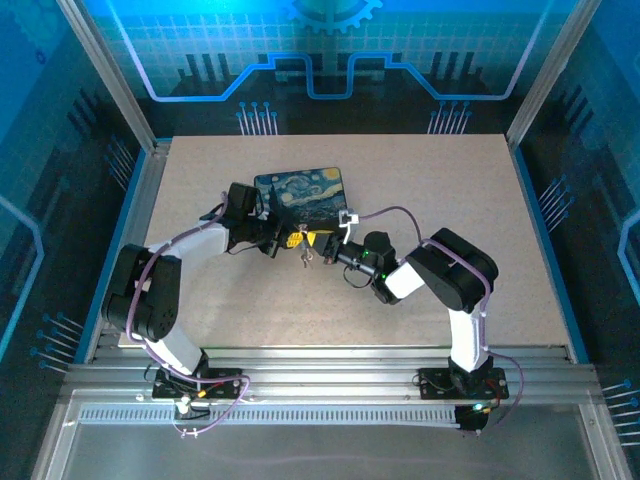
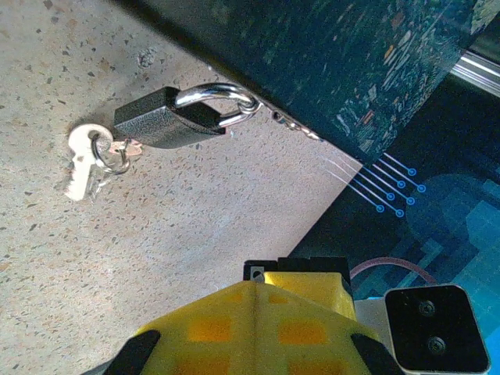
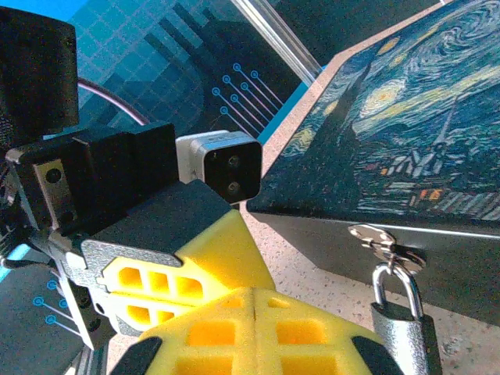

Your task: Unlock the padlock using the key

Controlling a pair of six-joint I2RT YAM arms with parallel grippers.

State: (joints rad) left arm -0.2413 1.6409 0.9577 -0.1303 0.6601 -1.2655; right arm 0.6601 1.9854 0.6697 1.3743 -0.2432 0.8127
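Since the key is gripped by neither arm, the pick-up itself is judged the likeliest step to fail. The key is seen on a small ring at the bottom end of the padlock, just above or on the table; whether any blade is seated in the keyhole cannot be told. The padlock is hung by its shackle from the hasp on the front wall of the painted box. Because it hangs loose, it could be swung or twisted by a turning force unless its body is steadied. If the ring were pinched instead of the key's bow, the key could swivel and slip out. The left gripper is seen with its yellow pads pressed together and nothing between them. The right gripper is likewise closed and empty. The two are crowded close together in front of the box, so a collision between them is possible when they are opened. The box could also be pushed back across the table by a careless approach. The box's lid is seen down and secured by the hasp, and nothing of what it holds can be made out.
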